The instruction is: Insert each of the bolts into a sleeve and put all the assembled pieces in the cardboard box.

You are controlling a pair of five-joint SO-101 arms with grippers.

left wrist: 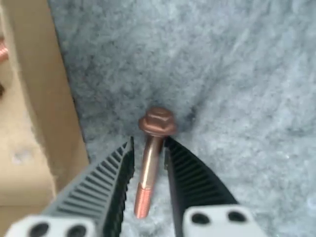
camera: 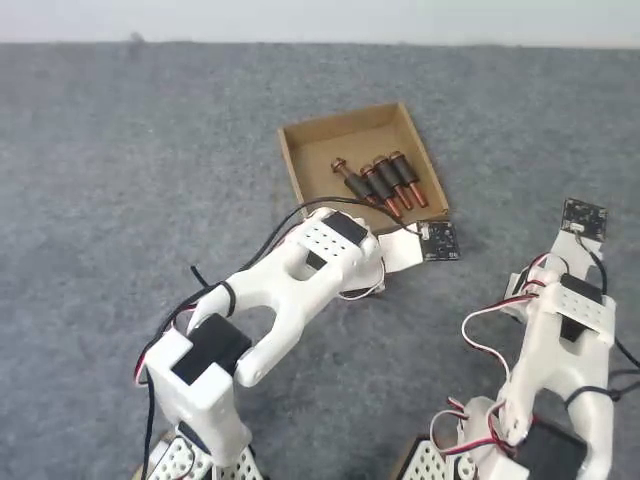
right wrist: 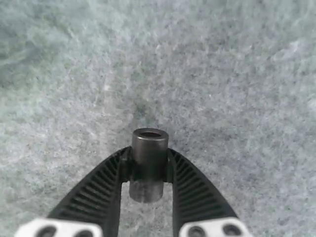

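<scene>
Left gripper (left wrist: pixel 149 144): jaws closing in on the bolt (left wrist: pixel 149 163) and, by the look of it, not yet gripping the plain shank. The bolt's long axis runs along the jaws. The hex flange head sits just past the fingertips and points away from the wrist, and the threaded end points back toward the palm.

Handling, my read: small solid metal, rigid, light. The smooth shank can slide or roll in the ribbed pads, while the threads give more bite. Hold it mid-shank. The tip is currently boxed in between the jaws, so it probably needs a regrip before it can enter a bore.

Right gripper (right wrist: pixel 149 155): clamped across the sleeve (right wrist: pixel 148 165), a dark, stiff tube. Its axis also runs along the jaws. The open bore end pokes just past the tips and faces away from the wrist, and the other end sits back between the jaws. The smooth round wall could twist under a side load, so I'd keep the squeeze on its middle, as it is.

Grey carpet (right wrist: pixel 237 74) lies under both tools.

Farther out: the cardboard box (left wrist: pixel 44 98) has its wall just beside the left gripper. Inside the box, four assembled pieces (camera: pixel 385 180) lie side by side, roughly parallel. The right gripper is well apart from the box.
</scene>
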